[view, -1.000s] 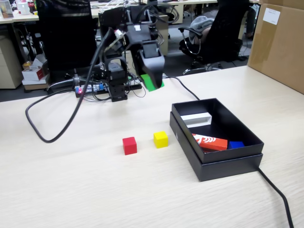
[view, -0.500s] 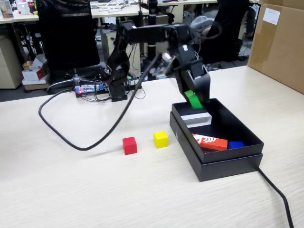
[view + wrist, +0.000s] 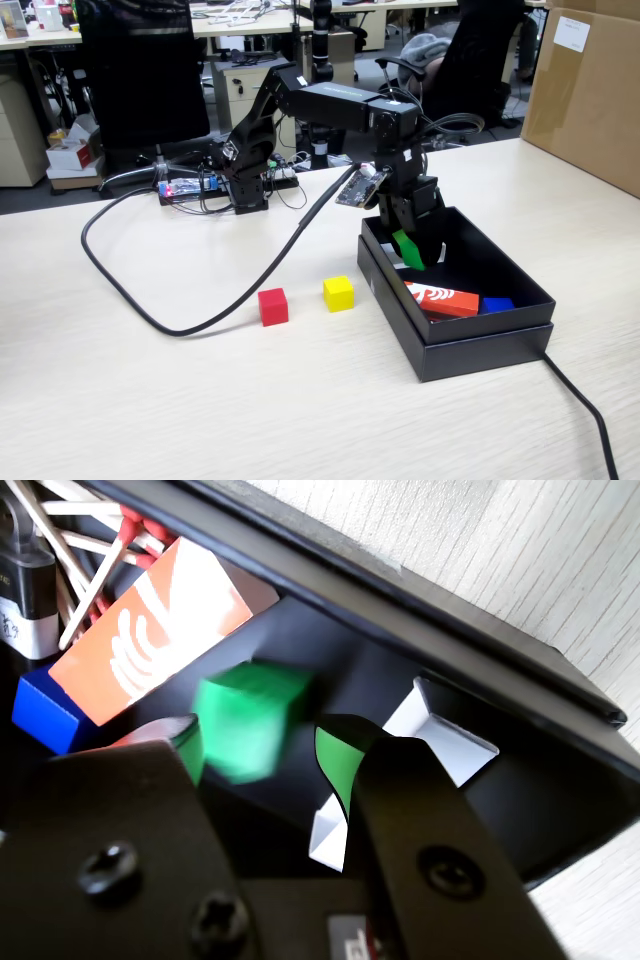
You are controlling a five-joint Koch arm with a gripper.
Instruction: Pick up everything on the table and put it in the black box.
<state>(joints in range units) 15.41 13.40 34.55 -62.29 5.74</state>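
Closest to the wrist lens: gripper, two black jaws faced with green pads, standing apart. Between and just beyond the tips, green cube, blurred, nearer the left pad in this view and clear of the right one; cannot tell whether it touches the left pad or the floor of the black box. Grips nothing.

Left to right in the wrist view: blue block, red block with white marks lying against it, then the green cube, then white oblong block near the box wall. All four inside the box.

Left to right in the fixed view: black cable curving over the counter; red cube resting on the bare wood; yellow cube just beside it to the right, apart from it; both outside and left of the black box. Over the box's far-left corner, gripper pointing straight down, with a green shape right under it inside the walls. Farther right in the box, red block with white marks and blue block near the front wall.

Arm: base back on the counter to the left, upper link rising, forearm reaching level to the right, wrist bent down over the box. At far right, cardboard box.
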